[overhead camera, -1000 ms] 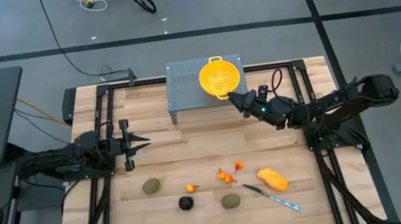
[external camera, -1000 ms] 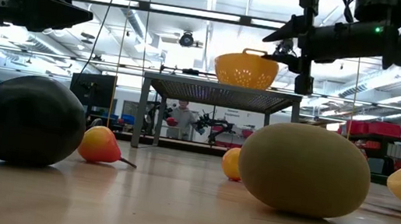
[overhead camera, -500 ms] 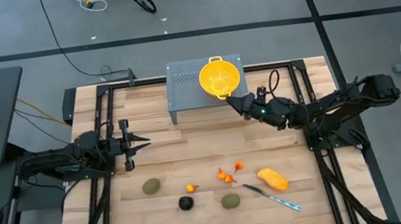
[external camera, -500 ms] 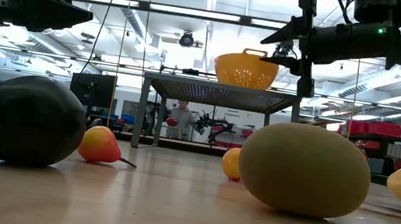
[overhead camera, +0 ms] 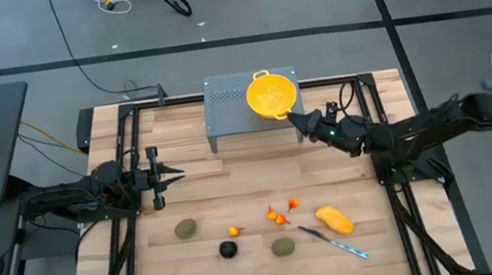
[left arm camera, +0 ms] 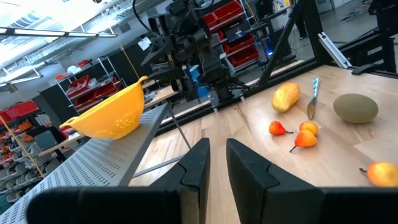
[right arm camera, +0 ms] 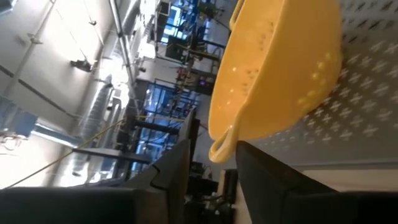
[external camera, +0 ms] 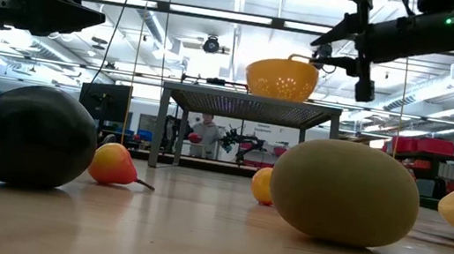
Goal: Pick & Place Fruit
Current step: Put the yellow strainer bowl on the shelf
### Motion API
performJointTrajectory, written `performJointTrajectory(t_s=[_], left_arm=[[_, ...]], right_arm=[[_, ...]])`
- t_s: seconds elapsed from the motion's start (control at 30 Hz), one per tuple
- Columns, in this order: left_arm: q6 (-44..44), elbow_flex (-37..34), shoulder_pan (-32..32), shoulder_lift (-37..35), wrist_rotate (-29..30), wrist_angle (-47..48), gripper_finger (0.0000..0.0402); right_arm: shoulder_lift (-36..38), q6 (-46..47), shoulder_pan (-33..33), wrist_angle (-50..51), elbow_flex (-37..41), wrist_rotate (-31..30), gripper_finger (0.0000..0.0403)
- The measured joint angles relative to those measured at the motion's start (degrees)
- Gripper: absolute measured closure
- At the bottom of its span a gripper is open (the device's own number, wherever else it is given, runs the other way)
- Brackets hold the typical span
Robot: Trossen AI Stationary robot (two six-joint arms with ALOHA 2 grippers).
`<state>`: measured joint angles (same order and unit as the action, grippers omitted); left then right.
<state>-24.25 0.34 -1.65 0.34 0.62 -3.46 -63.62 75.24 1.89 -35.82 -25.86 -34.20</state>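
1. In the high view, the right gripper point(overhead camera: 294, 120) reached to the near rim of the yellow perforated plastic colander point(overhead camera: 270, 94), which sat on a grey perforated metal stand point(overhead camera: 222, 107) at the far edge of the wooden table point(overhead camera: 234, 187). The left gripper point(overhead camera: 177, 174) waited over the table's left side. The toy fruits lay along the near edge: a yellow-orange oblong fruit point(overhead camera: 334, 220), two olive-green oval fruits point(overhead camera: 186, 229) point(overhead camera: 283, 246), a dark blackish ball fruit point(overhead camera: 228, 249) and tiny orange-red pieces point(overhead camera: 280, 213). A slim silver-and-blue knife point(overhead camera: 336, 241) lay just beside the oblong.

2. In the low view, the right gripper hung at the colander's handle; the fruits rested on the table in front.

3. In the left wrist view, the left gripper's fingers point(left arm camera: 200, 163) stood narrow, holding nothing.

4. In the right wrist view, the right gripper's fingers point(right arm camera: 176, 163) stood apart, with the colander's looped handle point(right arm camera: 225, 143) between them; I could not tell whether they gripped it.
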Motion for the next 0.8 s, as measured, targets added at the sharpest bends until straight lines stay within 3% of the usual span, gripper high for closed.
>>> performJointTrajectory(t_s=[0.43,0.8], left_arm=[[0.0,0.0,0.0,0.0,0.0,0.0,0.0338],[0.0,0.0,0.0,0.0,0.0,0.0,0.0338]], right_arm=[[2.6,5.8,0.0,9.6,0.0,1.3,0.0273],[2.6,7.5,2.2,10.1,0.0,4.3,0.0258]])
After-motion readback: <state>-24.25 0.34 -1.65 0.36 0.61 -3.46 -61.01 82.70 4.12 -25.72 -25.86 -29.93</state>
